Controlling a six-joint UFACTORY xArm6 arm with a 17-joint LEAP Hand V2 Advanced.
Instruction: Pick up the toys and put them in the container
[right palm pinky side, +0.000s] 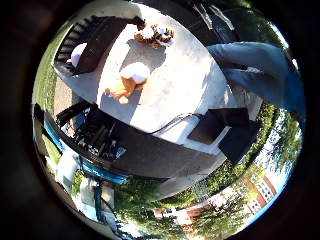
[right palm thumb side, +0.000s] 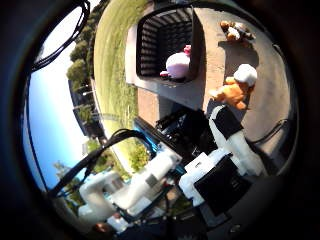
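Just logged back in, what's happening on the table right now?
The robot hand hangs above the table, holding nothing, its fingers fairly straight. A pink and white plush toy already lies in the black slatted container. Two toys are still out on the table: an orange plush with a white cap nearest the hand, and a brown and white plush farther off.

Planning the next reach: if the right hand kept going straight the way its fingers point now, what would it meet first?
Probably the orange toy with the white cap lying on the table; a finger of the right hand points toward it, though depth is unclear.
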